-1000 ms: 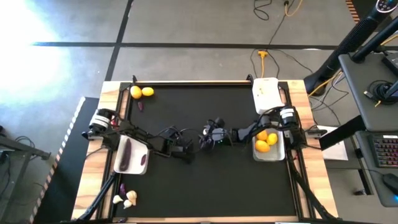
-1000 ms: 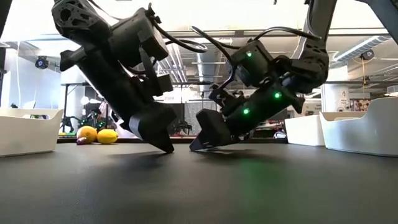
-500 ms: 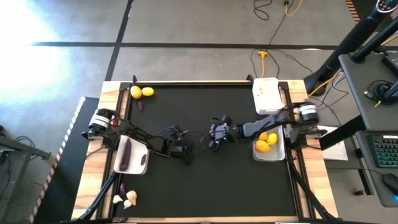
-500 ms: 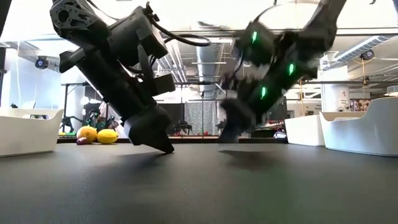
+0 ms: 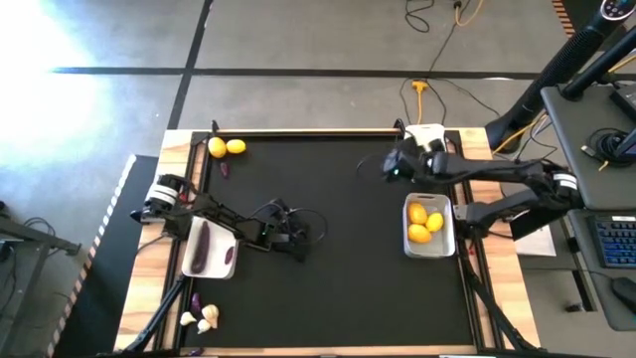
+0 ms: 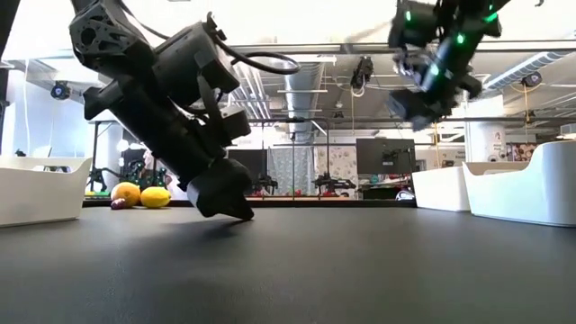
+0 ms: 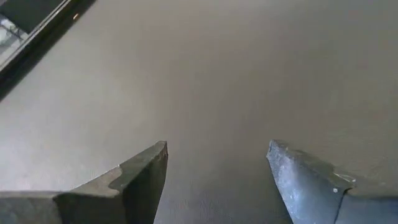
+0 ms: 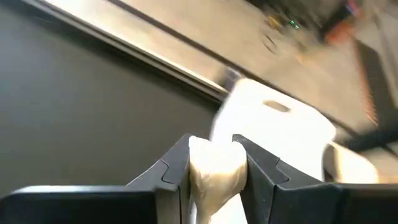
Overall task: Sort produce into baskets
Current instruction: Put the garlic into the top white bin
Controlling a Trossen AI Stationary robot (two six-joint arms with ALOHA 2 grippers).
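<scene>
Right gripper [image 8: 213,165]: clamped on a whitish garlic bulb [image 8: 214,169], raised off the counter [image 5: 338,288] beside the far-right basket [image 5: 425,152]; in the low view it hangs high above the surface.
Left gripper [image 7: 217,171]: fingers apart with nothing between them, tips low over the dark mat near the counter's middle, just beside the left basket.
Far-right basket: white, at the counter's far right corner; its contents cannot be made out.
Right basket [image 5: 444,245]: just nearer than the far-right one, holding three lemons [image 5: 424,223].
Left basket [image 5: 221,237]: near the left edge, holding a long slim dark purple piece [image 5: 202,246] and a shorter purple piece [image 5: 229,254].
Loose fruit [image 5: 226,147]: an orange and a lemon, side by side at the far left corner, with a small purple piece [image 5: 225,169] near them.
Loose garlic [image 5: 202,318]: bulbs clustered at the near left corner, a small purple piece [image 5: 196,299] just beside them.
</scene>
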